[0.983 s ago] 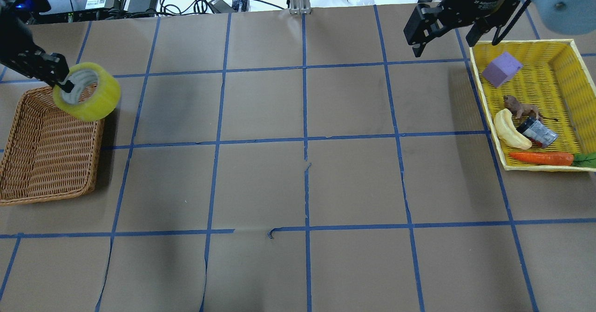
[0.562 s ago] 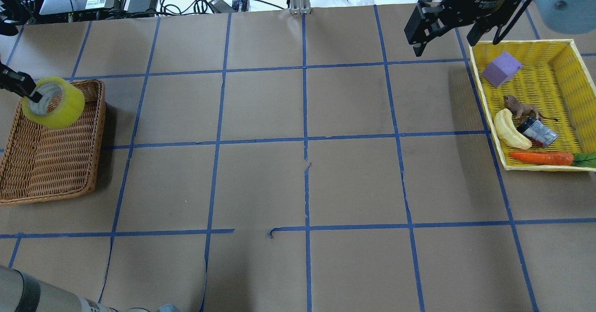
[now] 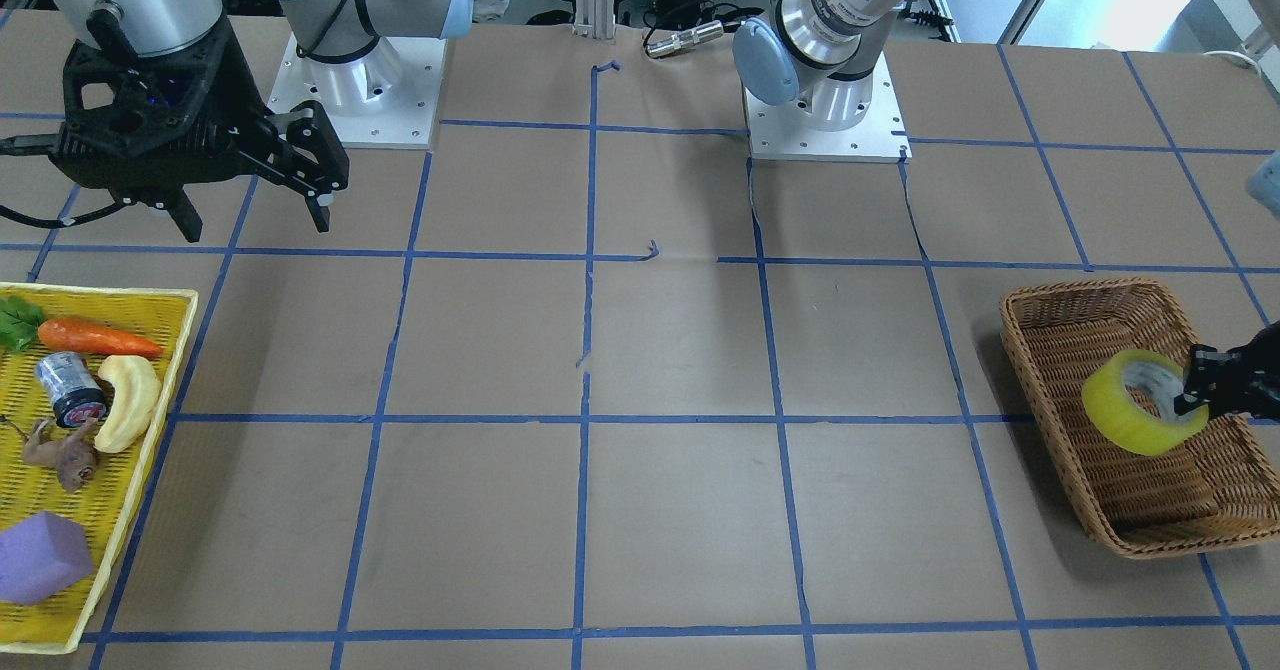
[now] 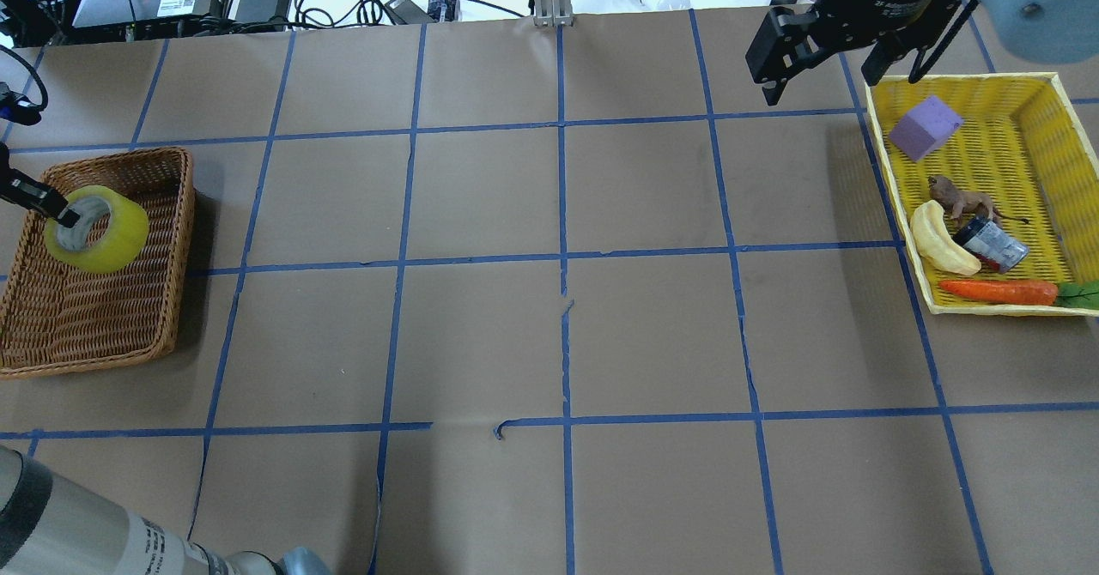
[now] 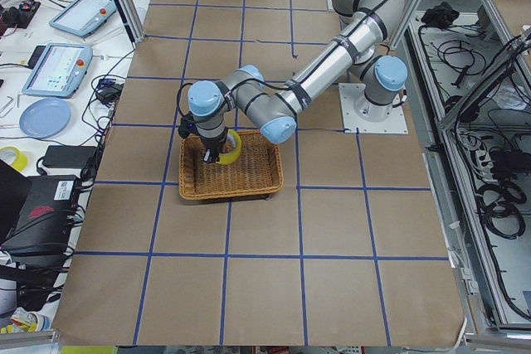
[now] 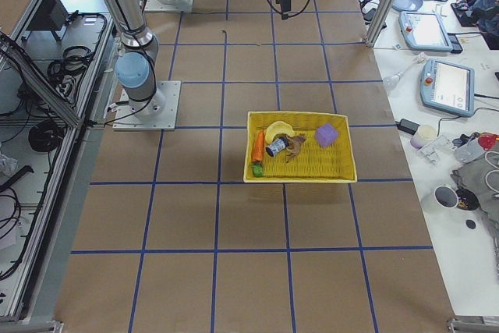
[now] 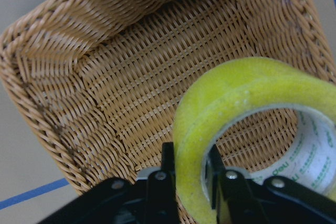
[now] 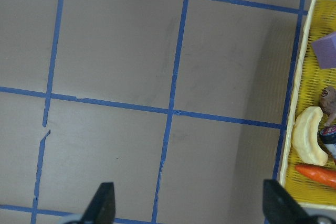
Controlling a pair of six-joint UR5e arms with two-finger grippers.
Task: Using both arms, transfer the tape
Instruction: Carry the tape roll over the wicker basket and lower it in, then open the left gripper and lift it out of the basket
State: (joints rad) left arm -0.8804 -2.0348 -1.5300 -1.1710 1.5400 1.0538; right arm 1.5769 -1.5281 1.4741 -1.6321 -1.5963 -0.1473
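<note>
Two black fingers (image 7: 168,162) of the left gripper (image 7: 188,174) clamp the wall of the yellow packing tape (image 7: 236,103), one finger outside the roll and one inside its white core. The tape hangs tilted within the wicker basket (image 4: 182,257), over the half nearer the table's far edge in the overhead view (whether its lower rim touches the weave cannot be told). The basket sits at the robot's left end of the brown table (image 4: 558,335). Well apart, at the other end, the right gripper (image 4: 824,77) hovers above bare paper with its jaws spread wide and nothing between them, just beside the far corner of the yellow tray (image 4: 893,189). Inside that tray lie a purple block (image 4: 925,127), a banana (image 4: 940,239), a carrot (image 4: 996,291), a small can (image 4: 992,245) and a brown toy animal (image 4: 957,196).
</note>
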